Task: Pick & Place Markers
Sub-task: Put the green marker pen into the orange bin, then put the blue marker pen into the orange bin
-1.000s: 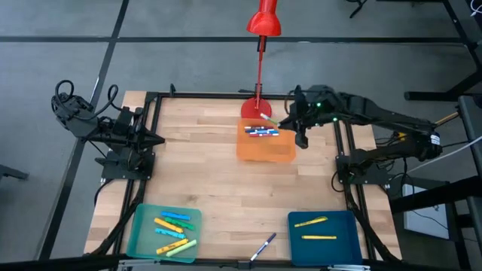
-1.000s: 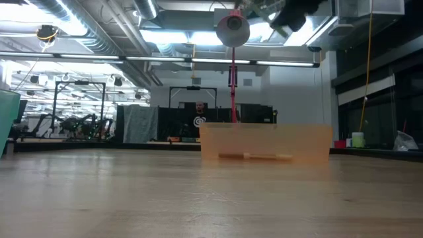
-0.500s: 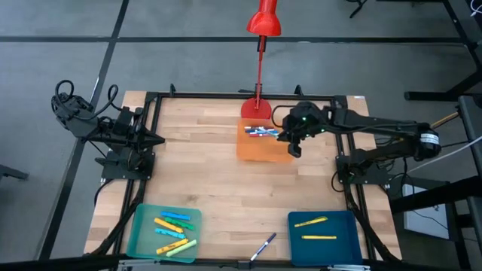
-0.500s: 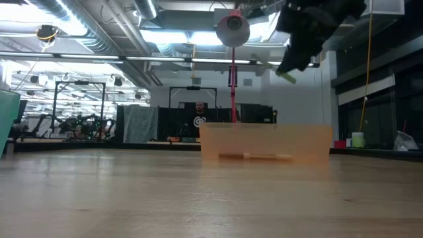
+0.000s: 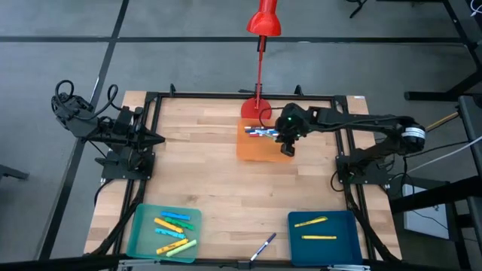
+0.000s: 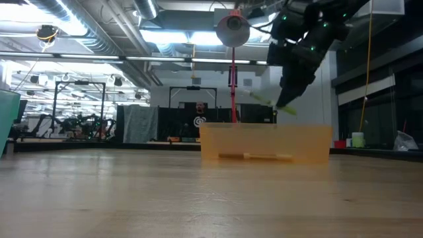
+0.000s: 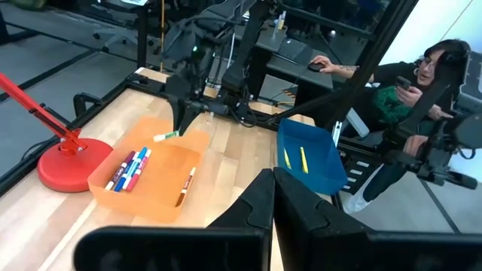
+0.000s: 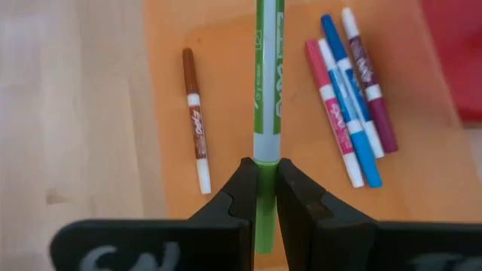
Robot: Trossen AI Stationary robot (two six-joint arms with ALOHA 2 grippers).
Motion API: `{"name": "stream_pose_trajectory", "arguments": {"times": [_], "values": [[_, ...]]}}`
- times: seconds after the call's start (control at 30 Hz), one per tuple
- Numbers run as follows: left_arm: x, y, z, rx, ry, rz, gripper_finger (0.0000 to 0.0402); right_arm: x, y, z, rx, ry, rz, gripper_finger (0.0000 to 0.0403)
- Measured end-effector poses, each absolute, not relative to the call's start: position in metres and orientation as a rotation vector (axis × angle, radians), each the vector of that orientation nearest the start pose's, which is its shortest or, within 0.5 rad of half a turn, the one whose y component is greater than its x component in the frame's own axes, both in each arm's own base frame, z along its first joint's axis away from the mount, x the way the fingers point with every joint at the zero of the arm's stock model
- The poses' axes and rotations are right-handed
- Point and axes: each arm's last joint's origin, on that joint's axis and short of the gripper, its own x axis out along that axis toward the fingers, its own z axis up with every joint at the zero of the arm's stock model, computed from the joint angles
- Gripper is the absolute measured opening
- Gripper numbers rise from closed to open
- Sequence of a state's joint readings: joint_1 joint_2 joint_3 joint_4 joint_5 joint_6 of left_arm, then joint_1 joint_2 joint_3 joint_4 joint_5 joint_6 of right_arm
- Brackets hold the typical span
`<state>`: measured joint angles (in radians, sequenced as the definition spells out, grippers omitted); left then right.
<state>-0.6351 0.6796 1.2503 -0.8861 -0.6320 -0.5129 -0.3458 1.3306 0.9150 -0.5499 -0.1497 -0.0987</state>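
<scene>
Gripping green marker [image 8: 266,98] between fingers, right hand [image 8: 261,197] above orange tray [image 5: 260,150]; left hand [image 7: 273,197] closed, idle.

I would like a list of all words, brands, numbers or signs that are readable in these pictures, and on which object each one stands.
"expo": on the brown marker lying in the orange tray, barely legible.
Print along the green marker held by the right gripper: blurred, not readable.
Print on the purple marker: too blurred to read.
Markers in the teal tray and blue tray: too small to read.
</scene>
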Motion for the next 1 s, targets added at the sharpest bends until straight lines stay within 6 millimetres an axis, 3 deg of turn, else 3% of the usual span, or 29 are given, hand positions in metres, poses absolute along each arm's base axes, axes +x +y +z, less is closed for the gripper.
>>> {"name": "stream_pose_trajectory", "arguments": {"times": [0.37,0.7,1.0], "values": [[0.071,-0.031,0.424,-0.323,0.246,0.067,0.0001,0.260,-0.089,0.206,0.155,1.065,-0.118,0.0033],[0.071,-0.031,0.424,-0.338,0.245,0.070,0.0002,0.263,-0.090,0.199,0.145,1.094,-0.106,0.0035],[0.071,-0.031,0.424,-0.339,0.245,0.069,0.0001,0.263,-0.091,0.199,0.164,1.096,-0.138,0.0129]]}}
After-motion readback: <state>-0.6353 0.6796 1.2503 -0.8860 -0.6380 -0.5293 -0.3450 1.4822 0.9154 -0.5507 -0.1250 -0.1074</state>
